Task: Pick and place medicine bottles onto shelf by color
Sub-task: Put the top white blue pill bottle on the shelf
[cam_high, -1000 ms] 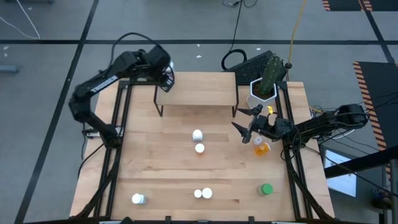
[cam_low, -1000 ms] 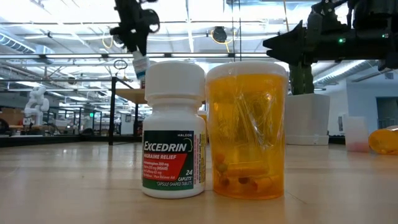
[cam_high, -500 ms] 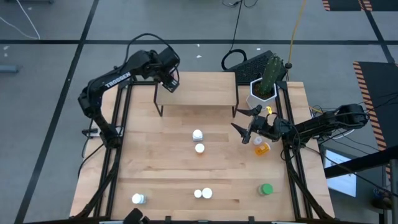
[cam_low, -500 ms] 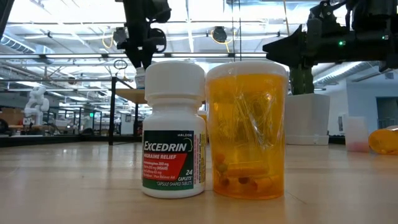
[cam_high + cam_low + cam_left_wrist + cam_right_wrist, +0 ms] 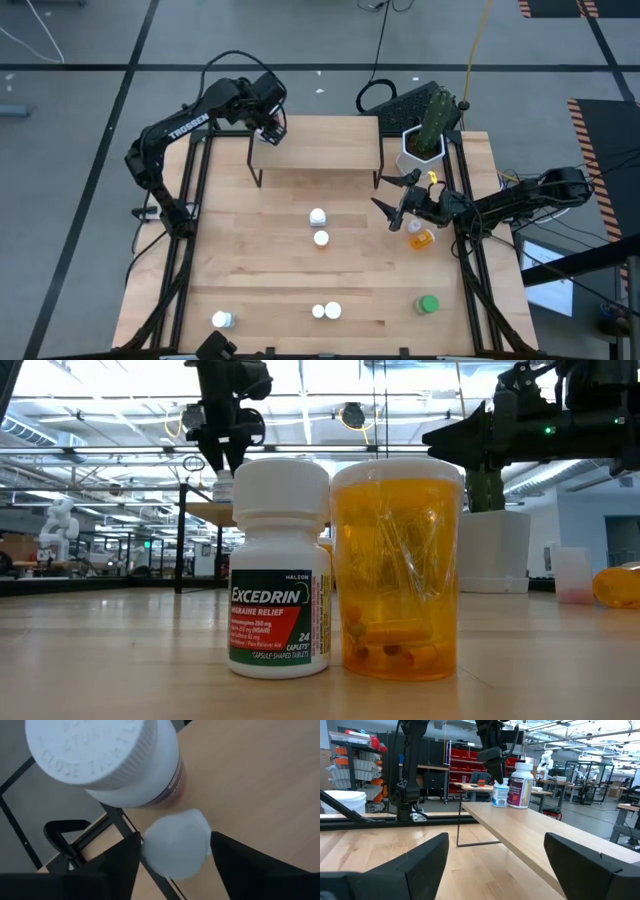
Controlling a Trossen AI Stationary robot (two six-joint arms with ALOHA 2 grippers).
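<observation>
My left gripper [image 5: 270, 129] is over the far left corner of the light-wood shelf [image 5: 325, 145], opening around a small white bottle with a blue label [image 5: 500, 793]. Just beside it a larger white-capped bottle [image 5: 520, 785] stands on the shelf. My right gripper [image 5: 392, 196] hovers open over the table's right side, level with the shelf front. An orange bottle [image 5: 421, 238] lies on its side near it. Other bottles stand on the table: two white ones [image 5: 318, 216] mid-table, a white and orange pair [image 5: 325, 311] near the front edge, a green one [image 5: 428, 304], and a white one [image 5: 222, 320]. My left gripper is letting go of the small bottle at its white cap [image 5: 176, 851], one finger on each side, coming from above and pointing down. The bottle is upright, and its base looks to be on the shelf top [image 5: 485, 805] next to the larger bottle.
A white hexagonal pot with a cactus [image 5: 425, 140] stands at the shelf's right end, with a black chair [image 5: 400, 98] behind it. Most of the shelf top right of the two bottles is bare wood. The low view is filled by the front pair of bottles [image 5: 340, 570].
My left gripper carried the small bottle down onto the shelf's far left corner and turned it from tilted to upright, while the arm's elbow swung toward the far edge. In the last half second it barely moved. The right arm kept still.
</observation>
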